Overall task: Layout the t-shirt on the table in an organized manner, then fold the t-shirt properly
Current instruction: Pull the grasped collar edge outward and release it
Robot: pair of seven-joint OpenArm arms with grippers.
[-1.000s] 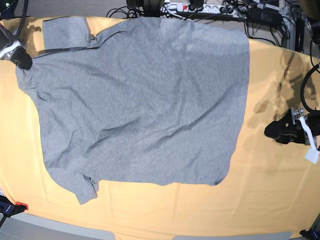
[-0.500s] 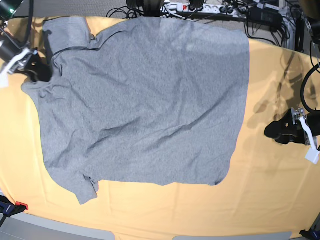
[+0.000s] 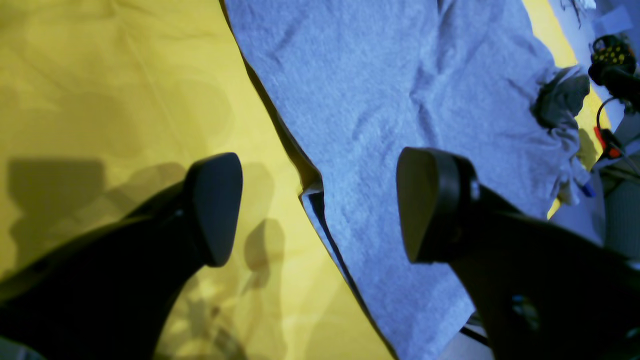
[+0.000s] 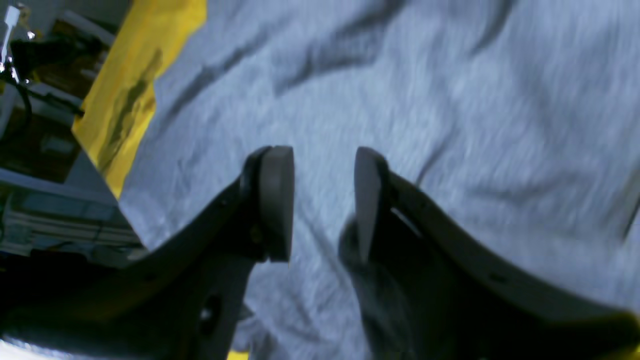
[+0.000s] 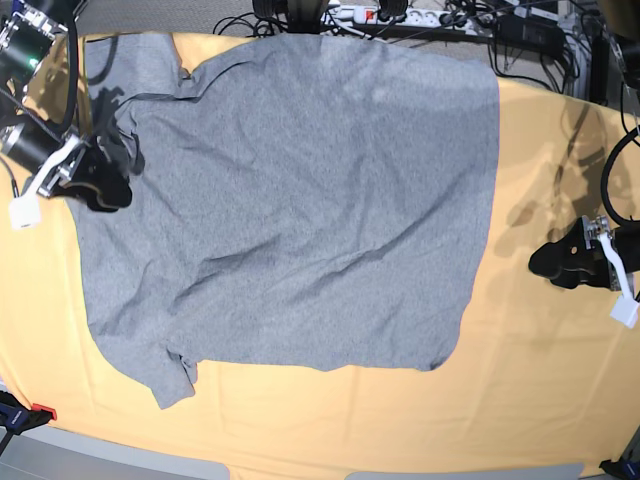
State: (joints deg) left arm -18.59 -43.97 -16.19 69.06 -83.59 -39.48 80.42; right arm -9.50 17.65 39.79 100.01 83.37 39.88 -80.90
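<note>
The grey t-shirt (image 5: 300, 200) lies spread flat on the yellow-orange table (image 5: 540, 400), plain side up, with one sleeve at the far left and another at the near left. My right gripper (image 5: 105, 185) hovers over the shirt's left edge. In the right wrist view its fingers (image 4: 276, 200) stand apart over grey fabric (image 4: 450, 125), and the right gripper (image 4: 322, 200) holds nothing. My left gripper (image 5: 550, 262) hovers over bare cloth to the right of the shirt. The left gripper (image 3: 320, 207) is wide open, and the shirt's hem (image 3: 310, 190) shows between its fingers in the wrist view.
Cables and a power strip (image 5: 400, 15) lie beyond the table's far edge. A red and blue clamp (image 5: 20, 410) sits at the near left corner. Bare yellow cloth (image 3: 100, 75) stretches right of the shirt and along the front.
My right gripper has opened and moved from the table's far left in over the shirt's left edge. That edge has drawn back rightward. The left arm has stayed still.
</note>
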